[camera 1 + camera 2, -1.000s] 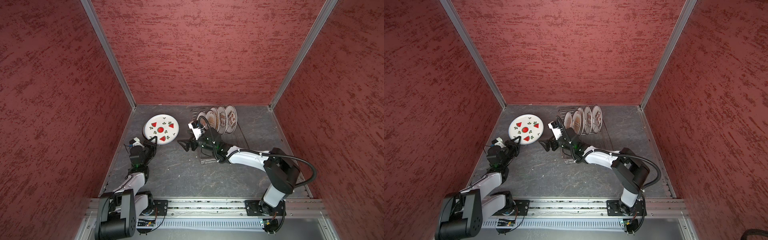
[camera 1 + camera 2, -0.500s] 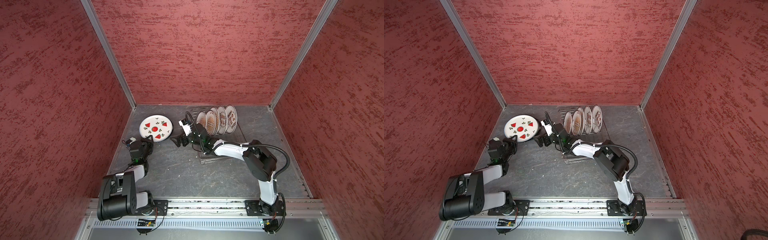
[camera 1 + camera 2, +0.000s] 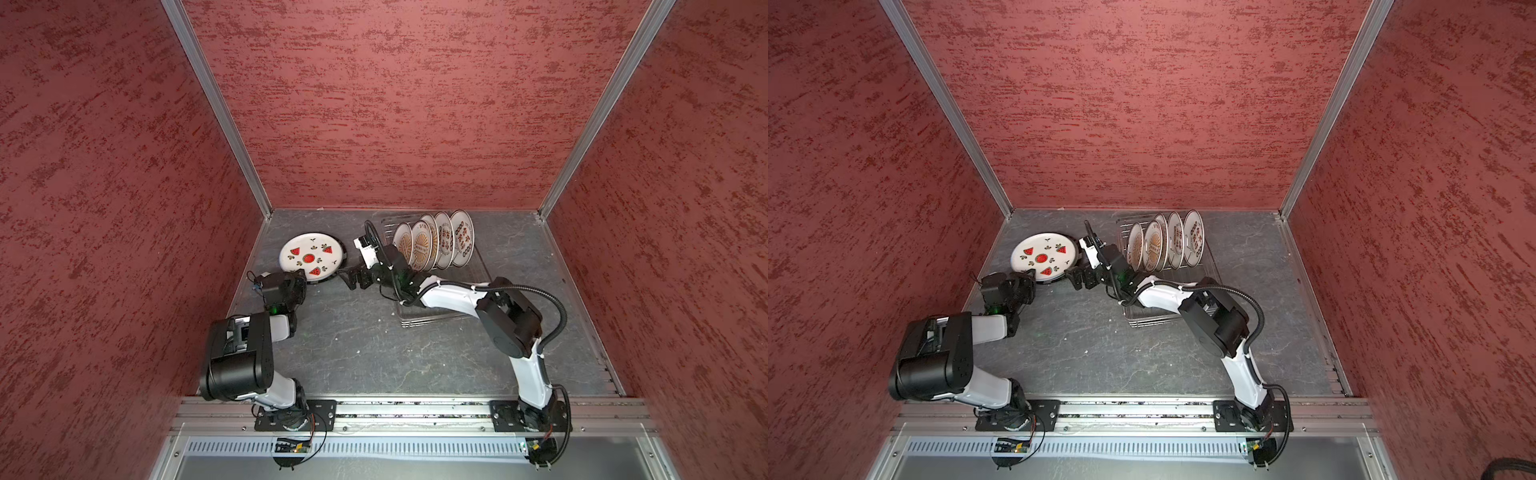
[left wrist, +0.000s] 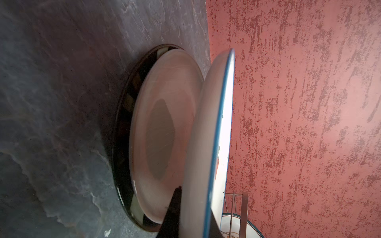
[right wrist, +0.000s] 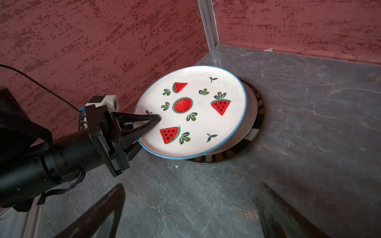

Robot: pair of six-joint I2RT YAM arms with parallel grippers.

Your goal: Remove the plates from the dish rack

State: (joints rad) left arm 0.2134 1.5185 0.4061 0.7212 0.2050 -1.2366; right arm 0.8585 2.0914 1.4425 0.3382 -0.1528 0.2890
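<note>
Left gripper (image 5: 153,121) clamps the watermelon plate (image 5: 198,99), lower finger hidden; right gripper (image 5: 190,191) gapes empty; we barely see the striped plate (image 5: 260,111) beneath.

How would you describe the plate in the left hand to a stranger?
Go to the grey table's far left corner, left of the dish rack. There one plate is tilted over a small stack, its edge pinched by the left hand. It alone is white with a blue rim and red watermelon slices; those beneath are plain and dark-striped.
</note>
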